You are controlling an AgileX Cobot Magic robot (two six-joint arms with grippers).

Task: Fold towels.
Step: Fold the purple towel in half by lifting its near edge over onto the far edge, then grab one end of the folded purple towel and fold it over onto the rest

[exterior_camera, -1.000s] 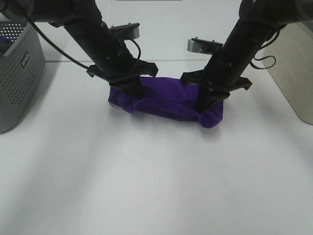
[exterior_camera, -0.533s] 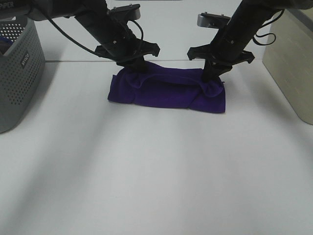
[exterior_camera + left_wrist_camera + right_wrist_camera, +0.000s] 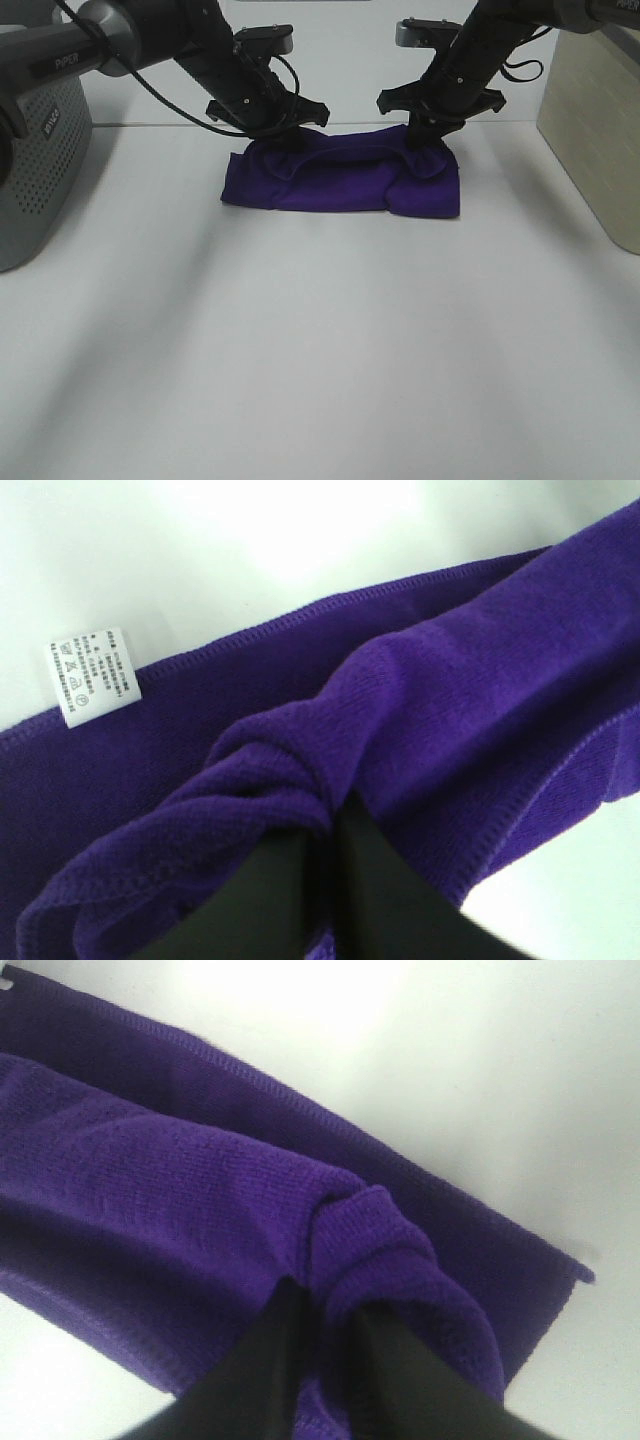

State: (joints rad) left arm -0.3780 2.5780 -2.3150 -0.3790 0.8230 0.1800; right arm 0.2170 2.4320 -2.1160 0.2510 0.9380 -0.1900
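The deep purple towel (image 3: 340,185) lies folded into a long band at the far middle of the white table. My left gripper (image 3: 283,138) is shut on a pinched fold at its far left edge. My right gripper (image 3: 428,137) is shut on a fold at its far right edge. In the left wrist view the black fingers (image 3: 290,880) pinch bunched purple cloth (image 3: 430,710), and the small white tag (image 3: 92,674) shows on the hem. In the right wrist view the fingers (image 3: 290,1360) pinch a bunched fold (image 3: 370,1230) over the towel's lower layer.
A grey perforated basket (image 3: 35,140) stands at the left edge. A beige box (image 3: 595,125) stands at the right edge. The white table (image 3: 320,350) stretches toward the front. A table seam runs just behind the towel.
Both grippers carried the towel's near edge up and over to the far edge. The towel went from a lifted, bunched roll to a flat folded band. Both arms moved away from the camera.
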